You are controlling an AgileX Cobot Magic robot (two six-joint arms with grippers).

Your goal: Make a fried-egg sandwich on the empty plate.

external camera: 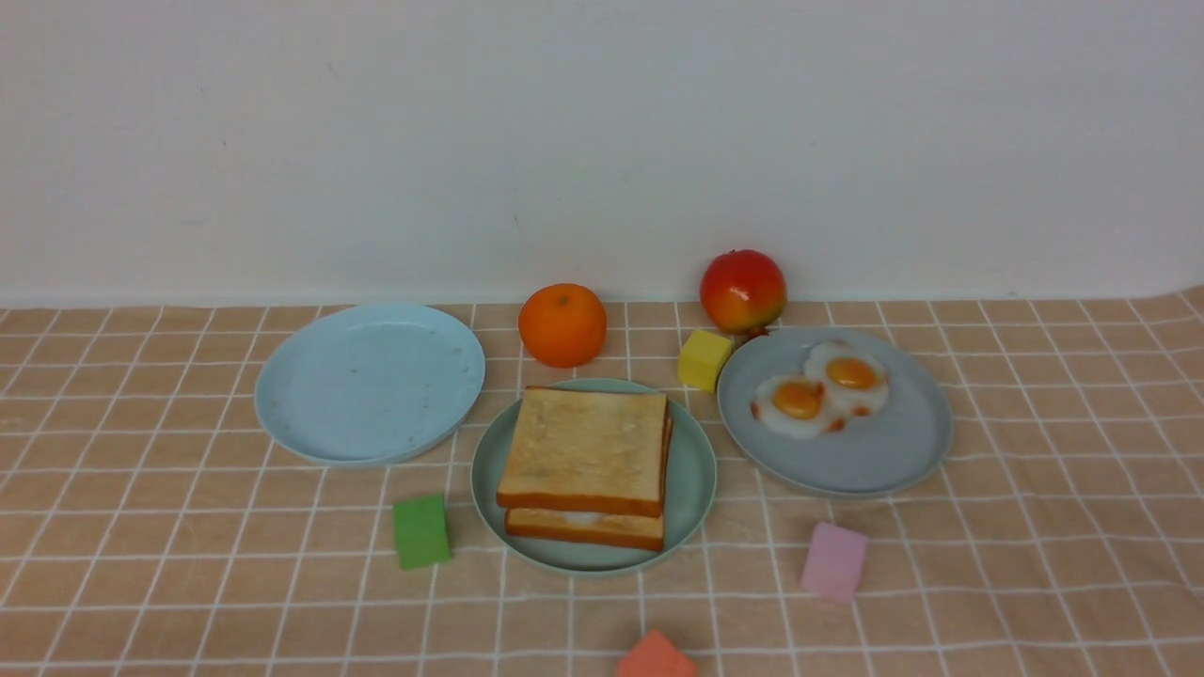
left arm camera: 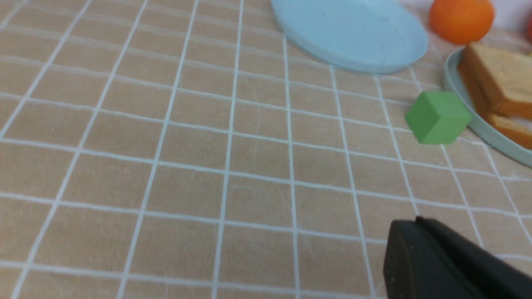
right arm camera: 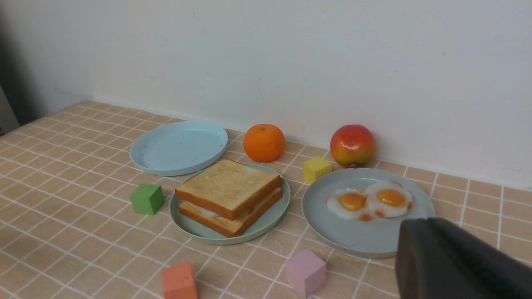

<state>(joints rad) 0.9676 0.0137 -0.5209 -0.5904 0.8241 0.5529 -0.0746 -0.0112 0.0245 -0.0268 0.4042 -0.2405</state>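
Note:
The fried-egg sandwich (external camera: 583, 447) lies on the mint-green plate (external camera: 691, 489) at the table's middle: two toast slices stacked, with a sliver of the white fried egg (external camera: 581, 517) showing between them at the front. It also shows in the right wrist view (right arm camera: 227, 189) and partly in the left wrist view (left arm camera: 498, 79). My left gripper (left arm camera: 417, 220) is shut and empty above bare cloth, left of the plate. My right gripper (right arm camera: 422, 221) is shut and empty, high above the table. Neither gripper shows in the front view.
Two more fried eggs (external camera: 823, 390) lie on the grey-blue plate (external camera: 875, 461) at right. A bare sky-blue plate (external camera: 367, 381) is at left. An orange (external camera: 562, 324), a red fruit (external camera: 742, 290), and yellow (external camera: 704, 359), green (external camera: 421, 531), pink (external camera: 833, 560) and orange-red (external camera: 656, 658) cubes surround the plates.

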